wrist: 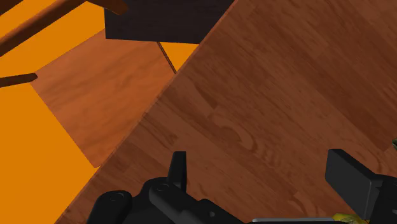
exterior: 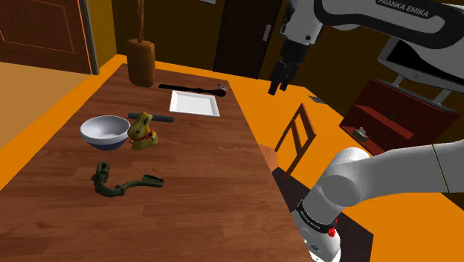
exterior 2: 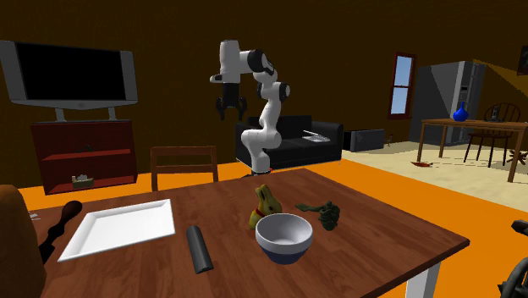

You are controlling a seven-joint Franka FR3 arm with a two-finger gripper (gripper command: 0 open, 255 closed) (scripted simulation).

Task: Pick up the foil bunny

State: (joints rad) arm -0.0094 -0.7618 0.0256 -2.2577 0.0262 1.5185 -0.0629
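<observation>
Wooden table (exterior: 201, 171) carries the foil bunny (exterior: 141, 132) beside a bowl (exterior: 104, 131) — the gripper (exterior: 278, 86), fingers wide apart, should descend centred over it.

Floor: bright orange floor (exterior 2: 381, 173), with a paler cream patch toward the second exterior view's right.
Walls: dark brown wall (exterior 2: 338, 59), dimly lit.
Main table: wood-grain table (exterior 2: 372, 224) in reddish brown.
Chair: wooden chair (exterior 2: 184, 162) just beside the table's far edge.
Television: grey-framed flat screen (exterior 2: 72, 76) standing on a dark red cabinet (exterior 2: 80, 161).
Sofa: black sofa (exterior 2: 305, 140) near the back wall.
Window: tall narrow window (exterior 2: 404, 85) showing blue sky.
Far corner: tall grey cupboard (exterior 2: 448, 93), a second wooden table (exterior 2: 474, 125) and a round-backed chair (exterior 2: 497, 118).
Doors: dark panelled door (exterior: 245, 33) and brown door (exterior: 44, 30) in the shoulder view.
</observation>
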